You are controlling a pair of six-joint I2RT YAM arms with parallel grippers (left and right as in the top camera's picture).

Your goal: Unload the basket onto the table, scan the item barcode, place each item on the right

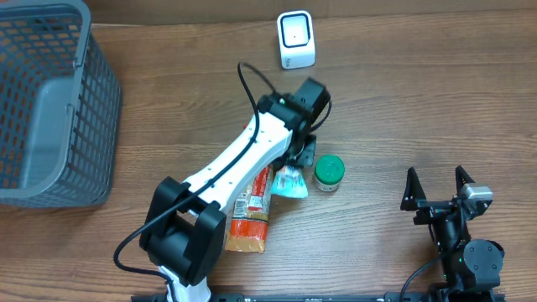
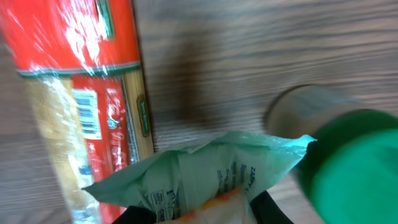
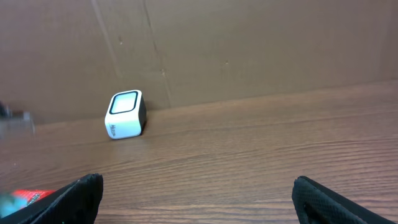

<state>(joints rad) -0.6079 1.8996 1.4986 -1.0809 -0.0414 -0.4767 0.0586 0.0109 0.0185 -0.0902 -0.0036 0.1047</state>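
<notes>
Pale-green pouch (image 2: 211, 174) pinched in left gripper (image 2: 199, 214), between red pasta pack (image 2: 68, 93) and green-lidded jar (image 2: 354, 168). Scanner (image 1: 296, 39) well apart, beyond. Right gripper (image 1: 436, 180) spread wide, empty. Basket (image 1: 50, 109) far left.

- Far left corner: basket (image 1: 50, 101). Tall mesh walls block entry from the sides.
- Far edge, middle: scanner (image 1: 295, 39). Bare table (image 1: 436, 101) in front and on both sides.
- Centre: left arm (image 1: 226, 172) slants from the near edge and bars low crossing.
- Centre cluster: pack (image 1: 250, 214), pouch (image 1: 291, 181) and jar (image 1: 329, 172). The pack lies clear of the raised pouch, and the jar is just beside it with only a slim gap.
- Right half: bare from the jar to the right edge. Right claw (image 1: 435, 172) is spread wide near the near right corner, with an unblocked line to the scanner.
- Strip between basket and arm: bare.
</notes>
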